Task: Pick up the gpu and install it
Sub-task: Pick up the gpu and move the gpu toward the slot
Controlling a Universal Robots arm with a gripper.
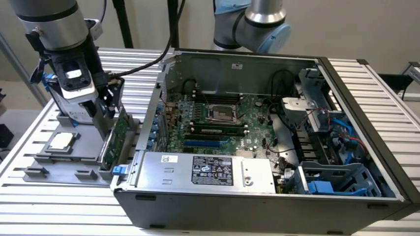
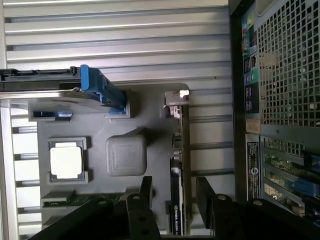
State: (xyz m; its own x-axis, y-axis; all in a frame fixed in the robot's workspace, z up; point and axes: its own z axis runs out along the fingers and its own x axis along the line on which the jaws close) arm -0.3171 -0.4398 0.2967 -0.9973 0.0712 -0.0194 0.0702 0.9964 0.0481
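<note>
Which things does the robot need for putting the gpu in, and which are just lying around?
For the job: gpu; gripper, open around the gpu; case; motherboard.
Just lying about: hard drive; chip; grey block.

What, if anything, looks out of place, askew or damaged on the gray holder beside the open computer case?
Nothing stands out. The gpu stands straight on its edge in the gray holder, between the jaws of the open gripper, with a gap on each side. The processor lies flat in its recess.
</note>
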